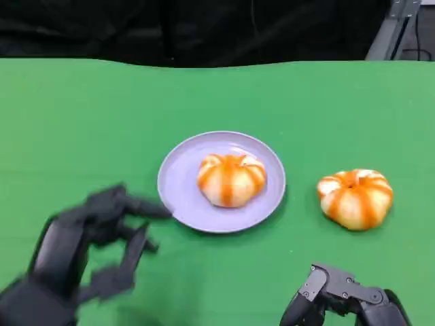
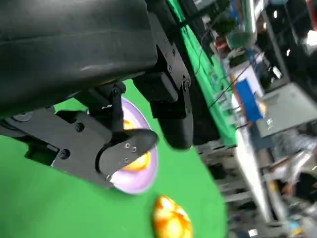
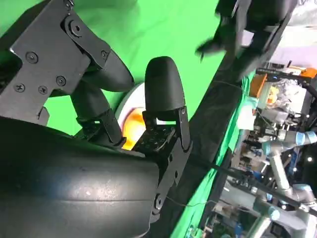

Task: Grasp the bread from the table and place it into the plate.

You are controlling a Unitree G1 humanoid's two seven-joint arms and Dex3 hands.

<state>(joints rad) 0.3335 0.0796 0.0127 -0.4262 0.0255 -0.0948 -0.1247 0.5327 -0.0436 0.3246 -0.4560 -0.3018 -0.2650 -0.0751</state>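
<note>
Fingers (image 1: 136, 227) of the left hand (image 1: 81, 251) are spread, holding nothing; right hand (image 1: 343, 299) nearly closed. It should cup the bun (image 1: 355, 197) on the worktop (image 1: 68, 122) from above, then clear the plate (image 1: 178, 183) rim.

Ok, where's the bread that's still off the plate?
In the head view, the loose bread sits on the green table just right of the plate, apart from it, ahead of the right hand.

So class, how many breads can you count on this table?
2: one bread lies in the plate, the other bread sits on the green table to the plate's right. None looks hidden.
</note>
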